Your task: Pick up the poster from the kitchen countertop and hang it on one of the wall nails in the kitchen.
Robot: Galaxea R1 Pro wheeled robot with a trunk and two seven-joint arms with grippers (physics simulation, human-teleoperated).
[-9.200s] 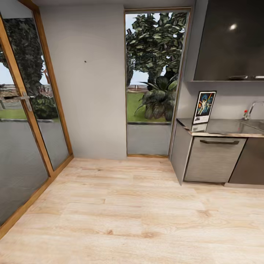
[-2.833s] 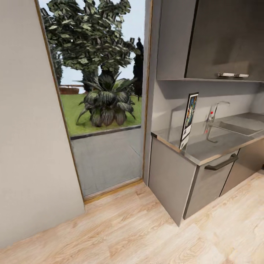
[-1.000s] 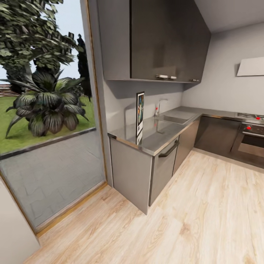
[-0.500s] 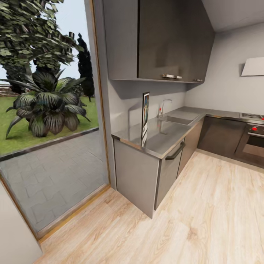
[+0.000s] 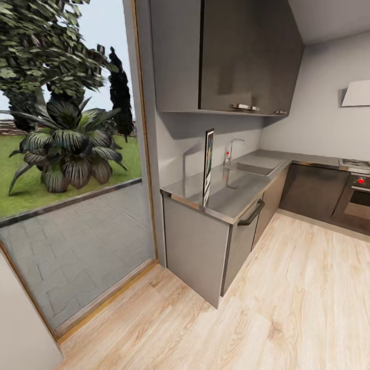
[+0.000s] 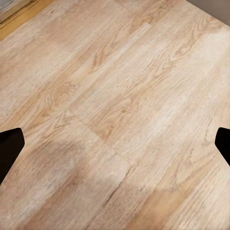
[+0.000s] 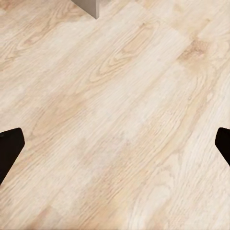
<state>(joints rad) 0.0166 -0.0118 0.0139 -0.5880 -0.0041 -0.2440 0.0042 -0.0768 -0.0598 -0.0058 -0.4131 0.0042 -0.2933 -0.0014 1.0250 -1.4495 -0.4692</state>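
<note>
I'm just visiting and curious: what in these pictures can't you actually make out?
- Poster, head view: stands nearly edge-on on the countertop, so its artwork is unreadable.
- Left gripper and right gripper, wrist views: fingertips cut off by picture edges.
- Oven, head view: cut off by the edge.

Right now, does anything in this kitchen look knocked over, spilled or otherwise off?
Nothing looks spilled or damaged. The one oddity: the poster stands upright on the kitchen countertop near its window end, seen almost edge-on, rather than hanging on a wall.
</note>
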